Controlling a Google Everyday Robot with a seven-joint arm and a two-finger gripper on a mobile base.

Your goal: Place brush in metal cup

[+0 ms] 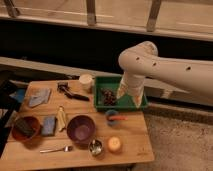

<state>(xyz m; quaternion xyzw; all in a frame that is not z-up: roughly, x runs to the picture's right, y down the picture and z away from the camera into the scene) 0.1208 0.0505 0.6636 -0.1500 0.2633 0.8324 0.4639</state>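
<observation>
The slim black brush (74, 94) with a long dark handle lies flat on the wooden table (135, 142), near its back edge, just beside the cream paper cup (86, 81). It is well apart from the white two-finger gripper (129, 101), which hangs to the right over the green plastic tray (102, 82). The gripper's fingers are spread and it is empty. The small shiny round metal cup (95, 146) stands upright near the front edge, just beside the purple bowl (81, 128), with a silver fork (56, 149) to its left.
</observation>
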